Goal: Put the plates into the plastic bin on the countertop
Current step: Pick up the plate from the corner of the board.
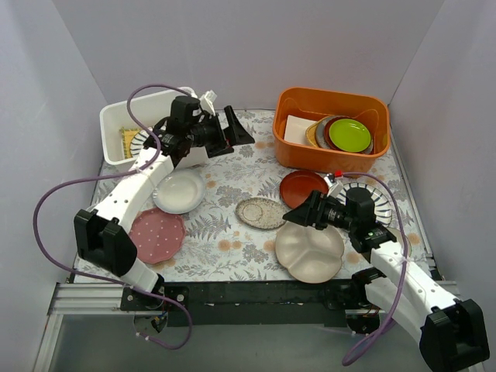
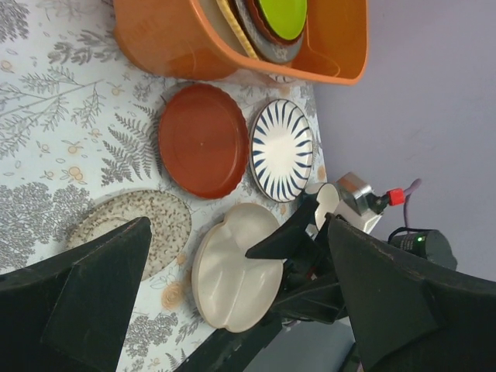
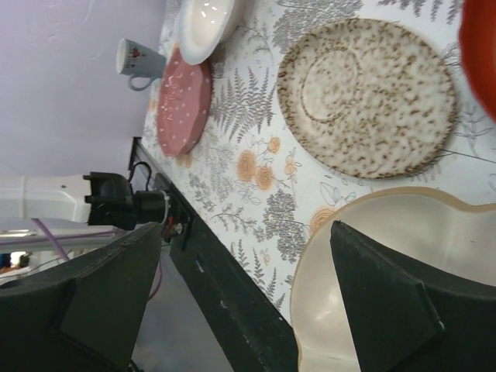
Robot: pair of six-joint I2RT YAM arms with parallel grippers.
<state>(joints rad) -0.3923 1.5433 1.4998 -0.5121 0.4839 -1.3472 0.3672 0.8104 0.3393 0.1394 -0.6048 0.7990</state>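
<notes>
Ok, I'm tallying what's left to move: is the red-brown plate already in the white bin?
No, the red-brown plate lies on the countertop just in front of the orange tub, away from the white bin.

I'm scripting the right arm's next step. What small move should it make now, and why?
Probably lower the right gripper onto the rim of the cream divided plate. Its fingers are open and empty, hanging above that plate's edge, and the plate lies on the countertop, not yet in the white bin.
</notes>
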